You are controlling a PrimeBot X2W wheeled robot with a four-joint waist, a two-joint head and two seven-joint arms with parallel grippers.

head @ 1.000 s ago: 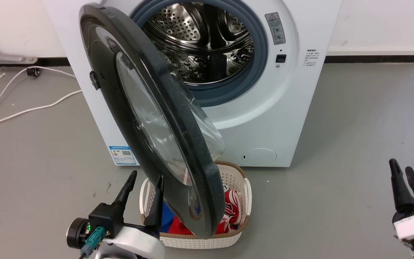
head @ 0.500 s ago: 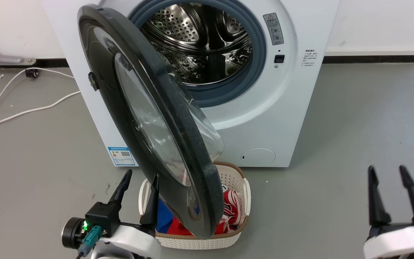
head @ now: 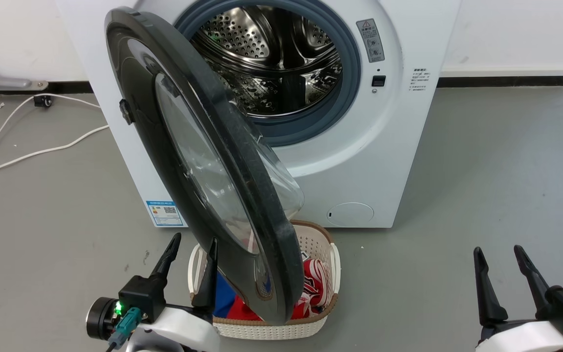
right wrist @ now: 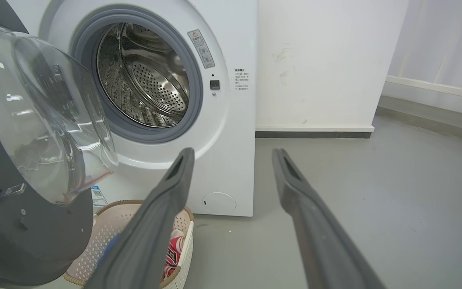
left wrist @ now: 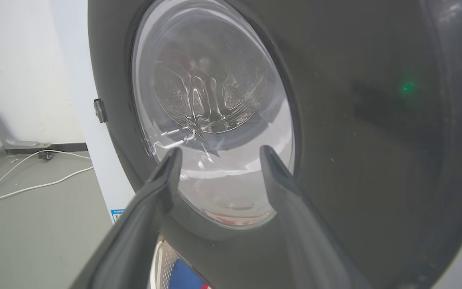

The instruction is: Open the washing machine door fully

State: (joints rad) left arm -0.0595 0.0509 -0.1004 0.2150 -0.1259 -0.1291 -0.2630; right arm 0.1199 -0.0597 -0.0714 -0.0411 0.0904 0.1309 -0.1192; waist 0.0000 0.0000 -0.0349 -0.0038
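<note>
At the lower right of the head view, the right gripper (head: 498, 249) sits further left and lower than a second ago. Its fingers are still spread wide, and it grips nothing. Left gripper (head: 196, 238) unchanged: spread, empty, just beside the outer face of the washing machine door (head: 203, 161) (contact not discernible). Grey floor (head: 482, 171), white wall (head: 506, 29), white cable (head: 32, 151) at left. Door stands part-open off its left-side hinge, edge toward the camera, glass bowl bulging right, lower rim above the laundry basket (head: 321, 243).
</note>
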